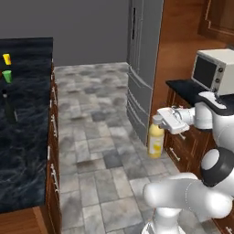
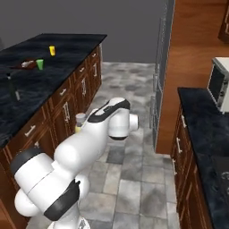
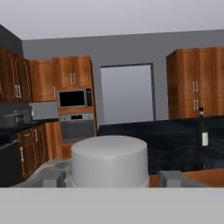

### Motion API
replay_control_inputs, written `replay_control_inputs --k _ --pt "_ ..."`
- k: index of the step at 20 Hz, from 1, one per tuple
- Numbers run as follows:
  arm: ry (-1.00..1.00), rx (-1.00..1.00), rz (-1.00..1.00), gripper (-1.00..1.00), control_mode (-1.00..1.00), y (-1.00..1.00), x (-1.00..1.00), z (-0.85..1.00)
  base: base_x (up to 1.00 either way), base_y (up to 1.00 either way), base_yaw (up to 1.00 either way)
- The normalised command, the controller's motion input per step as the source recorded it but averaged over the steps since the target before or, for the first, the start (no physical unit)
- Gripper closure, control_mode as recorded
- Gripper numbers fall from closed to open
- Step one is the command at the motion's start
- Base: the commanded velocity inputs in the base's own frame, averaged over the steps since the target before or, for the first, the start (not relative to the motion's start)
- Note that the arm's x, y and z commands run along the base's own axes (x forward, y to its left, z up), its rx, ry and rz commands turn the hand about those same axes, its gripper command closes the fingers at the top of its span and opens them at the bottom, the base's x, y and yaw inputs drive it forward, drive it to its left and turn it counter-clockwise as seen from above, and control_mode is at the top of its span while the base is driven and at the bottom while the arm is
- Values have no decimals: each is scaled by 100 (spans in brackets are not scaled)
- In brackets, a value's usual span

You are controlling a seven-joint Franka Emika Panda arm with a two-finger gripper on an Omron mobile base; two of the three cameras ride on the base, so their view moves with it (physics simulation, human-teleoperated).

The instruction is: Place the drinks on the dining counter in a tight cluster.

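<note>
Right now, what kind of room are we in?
A home kitchen, rendered. A tall grey fridge, a microwave on a dark counter over wooden cabinets, and a black island counter with a wine bottle all point that way.

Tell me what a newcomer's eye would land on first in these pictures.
First, the yellow juice bottle carried in mid-air above the tiled floor, its whitish cap between the fingers of the end effector, in the aisle between the cabinets. Next, the dining counter, broad and black, on the left, where the slim dark wine bottle stands upright. Behind it sit a green cup and a small yellow thing.
</note>
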Motion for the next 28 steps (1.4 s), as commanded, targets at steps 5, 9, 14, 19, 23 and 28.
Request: replay_control_inputs --k 5,9,14,19,23,28 --pt "0 0 0 100 100 0 0 0 72 37 25" --pt "0 0 0 100 100 0 0 0 80 37 19" --pt "0 0 0 100 100 0 0 0 84 36 16" --pt "0 0 0 100 100 0 0 0 84 33 20" --pt "0 0 0 100 100 0 0 0 69 18 41" --pt "0 0 0 100 100 0 0 0 61 9 53"
